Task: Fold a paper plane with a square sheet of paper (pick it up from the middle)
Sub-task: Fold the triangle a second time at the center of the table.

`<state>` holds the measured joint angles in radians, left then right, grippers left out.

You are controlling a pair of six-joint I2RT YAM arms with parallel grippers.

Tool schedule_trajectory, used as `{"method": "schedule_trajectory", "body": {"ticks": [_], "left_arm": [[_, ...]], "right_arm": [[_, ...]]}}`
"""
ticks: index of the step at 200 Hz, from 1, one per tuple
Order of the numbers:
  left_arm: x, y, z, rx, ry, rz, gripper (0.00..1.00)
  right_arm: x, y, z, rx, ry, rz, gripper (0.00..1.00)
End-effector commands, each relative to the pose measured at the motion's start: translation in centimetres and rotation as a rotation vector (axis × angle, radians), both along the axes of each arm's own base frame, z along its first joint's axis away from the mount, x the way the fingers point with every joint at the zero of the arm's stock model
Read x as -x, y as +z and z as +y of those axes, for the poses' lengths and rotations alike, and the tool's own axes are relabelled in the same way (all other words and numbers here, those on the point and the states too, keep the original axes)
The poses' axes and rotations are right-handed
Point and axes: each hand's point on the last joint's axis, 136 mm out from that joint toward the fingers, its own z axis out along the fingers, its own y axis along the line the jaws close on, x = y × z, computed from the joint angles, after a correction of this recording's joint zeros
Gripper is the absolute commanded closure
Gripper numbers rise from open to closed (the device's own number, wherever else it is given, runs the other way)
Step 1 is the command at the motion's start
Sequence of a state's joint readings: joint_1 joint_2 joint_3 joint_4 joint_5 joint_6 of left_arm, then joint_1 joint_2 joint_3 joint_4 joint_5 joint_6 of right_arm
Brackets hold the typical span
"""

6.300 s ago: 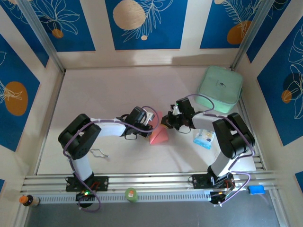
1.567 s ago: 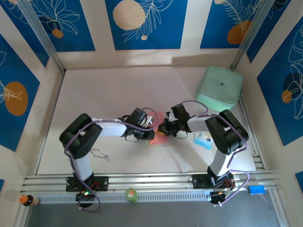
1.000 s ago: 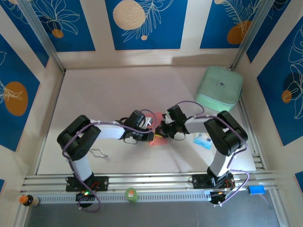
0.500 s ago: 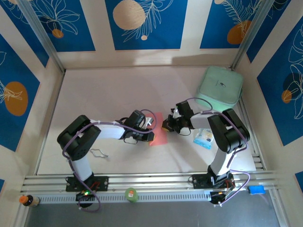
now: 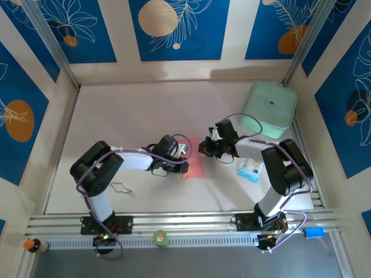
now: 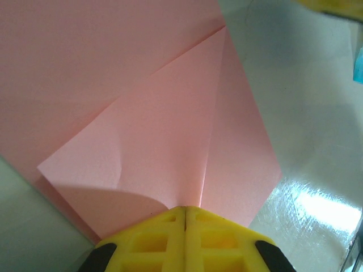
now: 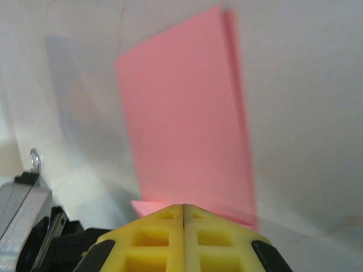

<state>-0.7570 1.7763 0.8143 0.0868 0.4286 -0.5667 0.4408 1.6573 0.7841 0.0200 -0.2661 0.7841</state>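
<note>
Paper (image 5: 195, 167) has the left gripper (image 5: 183, 167) touching its left edge, the right gripper (image 5: 202, 148) near its far corner; both jaws together.

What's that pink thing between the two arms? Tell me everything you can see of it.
It is a thin pink-red paper sheet, partly folded: doubled edges and a triangular flap with creases show in the wrist views. It lies flat on the pale table. The shut left gripper rests at its left edge; the shut right gripper sits by its far right corner, seemingly apart.
</note>
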Motion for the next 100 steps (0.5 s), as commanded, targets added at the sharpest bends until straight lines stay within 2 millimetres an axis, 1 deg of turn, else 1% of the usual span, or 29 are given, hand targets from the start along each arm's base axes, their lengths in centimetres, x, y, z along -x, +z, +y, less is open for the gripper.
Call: {"method": "schedule_trajectory", "body": {"ticks": [1, 18, 31, 51, 73, 100], "left_arm": [[3.2, -4.3, 3.4, -0.187, -0.009, 0.125, 1.00], [3.0, -4.2, 3.3, -0.182, -0.009, 0.122, 1.00], [2.9, -3.9, 3.1, -0.175, -0.009, 0.119, 1.00], [2.7, -3.2, 2.6, -0.151, -0.010, 0.114, 1.00], [2.0, -1.6, 1.9, -0.126, -0.008, 0.087, 1.00], [0.8, 1.2, 0.4, -0.059, -0.006, 0.053, 0.99]], "right_arm": [[1.4, -0.7, 1.2, -0.008, 0.052, 0.038, 1.00], [2.0, -2.0, 1.4, -0.001, 0.062, 0.075, 1.00], [2.3, -3.2, 1.0, 0.022, 0.047, 0.111, 1.00], [2.7, -4.5, 0.2, 0.065, 0.028, 0.146, 1.00], [3.1, -5.2, -0.3, 0.082, 0.010, 0.158, 1.00], [3.5, -5.6, -0.5, 0.086, -0.002, 0.175, 1.00]]}}
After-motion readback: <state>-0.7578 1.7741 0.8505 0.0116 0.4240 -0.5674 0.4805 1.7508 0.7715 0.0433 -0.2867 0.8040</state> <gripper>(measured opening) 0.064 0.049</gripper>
